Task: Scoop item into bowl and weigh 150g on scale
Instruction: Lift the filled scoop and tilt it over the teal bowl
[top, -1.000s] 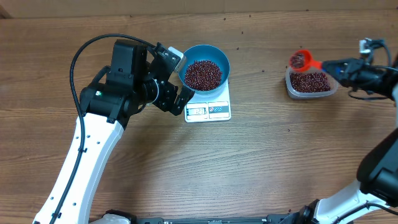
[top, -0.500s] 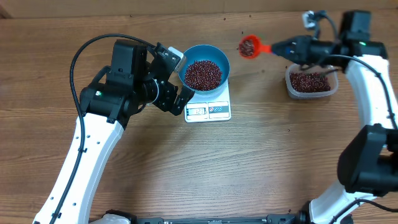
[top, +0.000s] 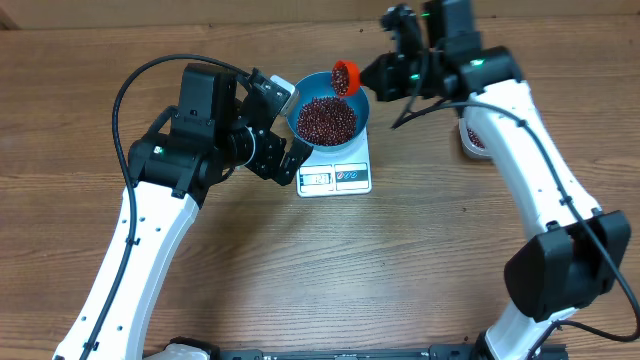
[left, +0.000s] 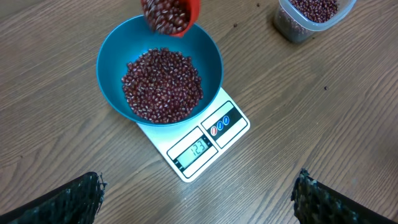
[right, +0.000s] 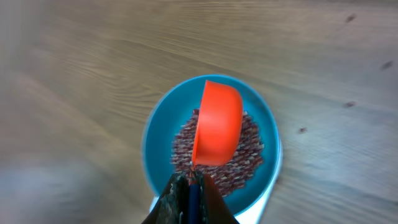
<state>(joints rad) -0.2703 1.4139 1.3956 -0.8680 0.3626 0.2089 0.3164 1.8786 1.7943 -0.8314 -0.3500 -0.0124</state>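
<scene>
Above beans (left: 161, 84) in bowl (left: 111, 62): right end effector (right: 189, 186) pinches scoop (right: 219, 121); left end effector (left: 199, 186) wide.

Support surface: a wooden table (top: 420, 250), brown wood-grain top running left to right in the overhead view, flat and level, filling every view.

Item one – a white rectangular scale (left: 205, 146) lying flat on the wood, left of centre and toward the far side. Its display edge faces the near side; the panel reads 123, with three small round labels beside it.

Item two – a clear plastic tub (left: 292, 28) standing upright on the wood, well apart from the scale, to its right; partly hidden in the overhead view.

A few small dark specks (left: 235, 26) lie scattered on the bare wood between the two; their nature cannot be determined.
</scene>
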